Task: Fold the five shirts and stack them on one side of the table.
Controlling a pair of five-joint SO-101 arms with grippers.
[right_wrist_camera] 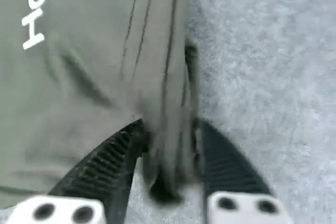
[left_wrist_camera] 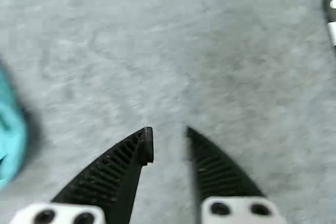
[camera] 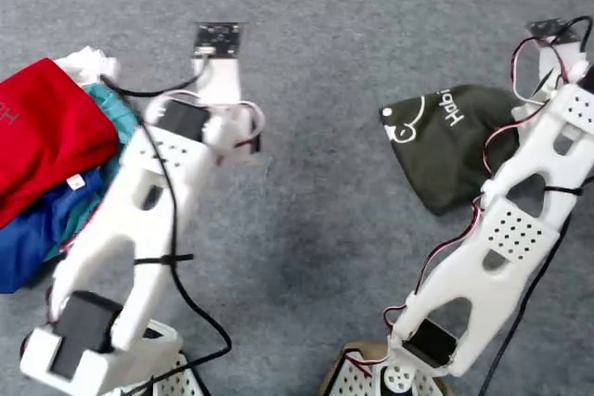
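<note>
The olive shirt [camera: 444, 150] lies folded on the right side of the grey counter [camera: 334, 248], well apart from the pile of red shirt [camera: 46, 127], teal shirt [left_wrist_camera: 9, 129] and blue shirt [camera: 32, 229] at the left edge. The right jaws are opening around a gathered fold along its edge. Judged light, limp and not slippery, it will drape and bunch, so hold is best taken at a hem or corner. The left jaws stand slightly parted and empty over bare counter near the teal shirt.

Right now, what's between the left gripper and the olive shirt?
Bare grey table between left gripper and olive shirt, in the high view.
</note>
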